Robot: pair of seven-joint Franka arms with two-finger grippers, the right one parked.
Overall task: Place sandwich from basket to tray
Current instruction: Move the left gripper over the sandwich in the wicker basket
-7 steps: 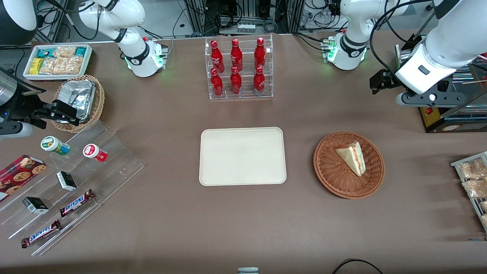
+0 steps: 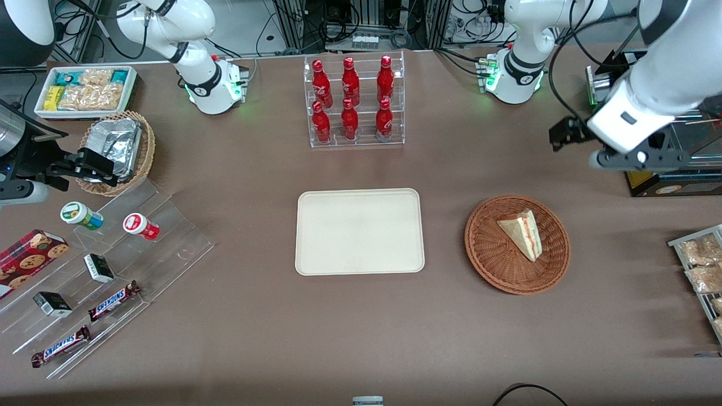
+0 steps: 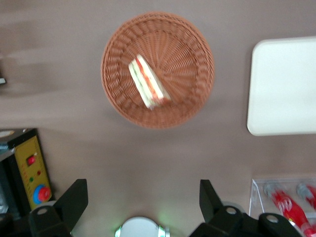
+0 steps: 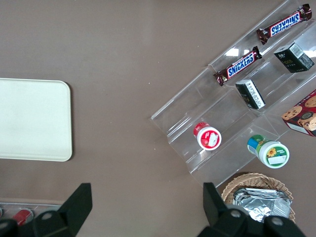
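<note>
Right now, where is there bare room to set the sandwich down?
The tray is bare; so is the table between it and the basket holding the sandwich. The stepped snack rack is crowded. The open gripper hovers high above the table.

The front camera looks steeply down on the whole table from high up, facing my base. My wrist camera looks straight down from well above, past my gripper (image 3: 142,202), whose fingers stand wide apart; it shares the basket (image 3: 192,94), sandwich (image 3: 148,83) and tray (image 3: 281,89) with the front view. The parked arm's wrist camera also faces down and shares the tray.
</note>
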